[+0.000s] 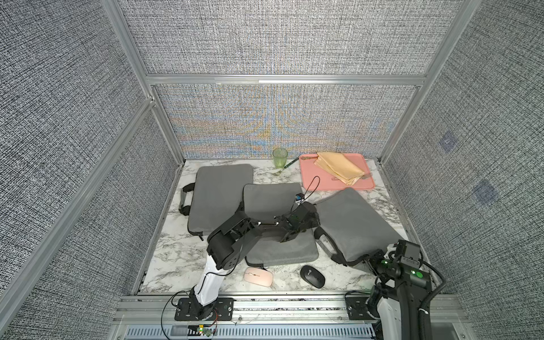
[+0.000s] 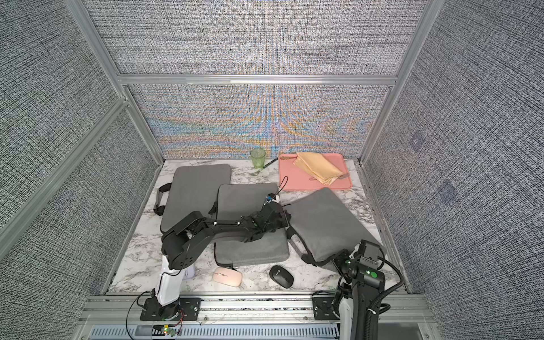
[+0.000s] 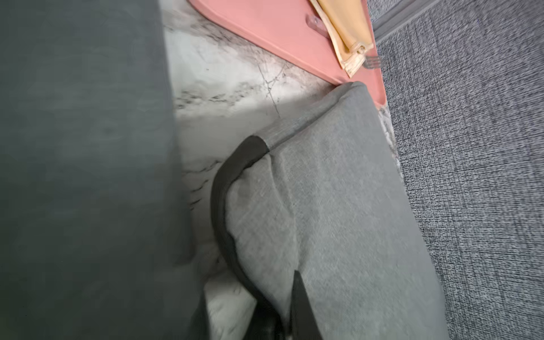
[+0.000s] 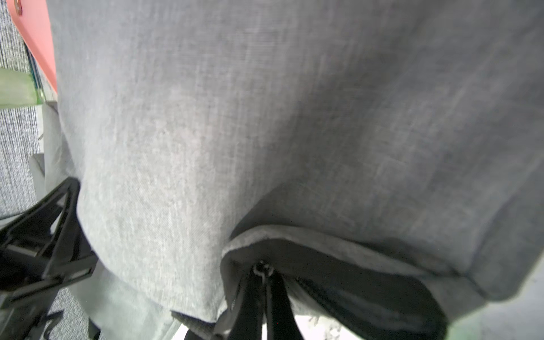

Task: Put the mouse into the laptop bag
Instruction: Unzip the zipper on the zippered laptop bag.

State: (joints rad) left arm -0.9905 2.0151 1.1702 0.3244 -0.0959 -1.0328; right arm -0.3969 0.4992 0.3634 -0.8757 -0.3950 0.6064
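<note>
Three grey laptop bags lie on the marble table. My two grippers are on the right-hand laptop bag (image 1: 353, 223) (image 2: 321, 220). My left gripper (image 1: 316, 226) (image 3: 282, 306) is shut on the black handle strap (image 3: 223, 188) at the bag's left edge. At the bag's near corner, my right gripper (image 1: 371, 262) (image 4: 263, 273) is shut on the zipper pull (image 4: 262, 268), beside a dark gap in the bag's mouth (image 4: 353, 279). A pink mouse (image 1: 258, 276) (image 2: 227, 276) and a black mouse (image 1: 312, 276) (image 2: 281, 276) lie free near the front edge.
The middle bag (image 1: 270, 203) lies under my left arm and overlaps the left bag (image 1: 220, 194). At the back stand a green cup (image 1: 279, 157) and a pink tray (image 1: 321, 182) holding a folded yellow cloth (image 1: 338, 167). Something small and lilac (image 2: 190, 272) shows behind the left arm's base.
</note>
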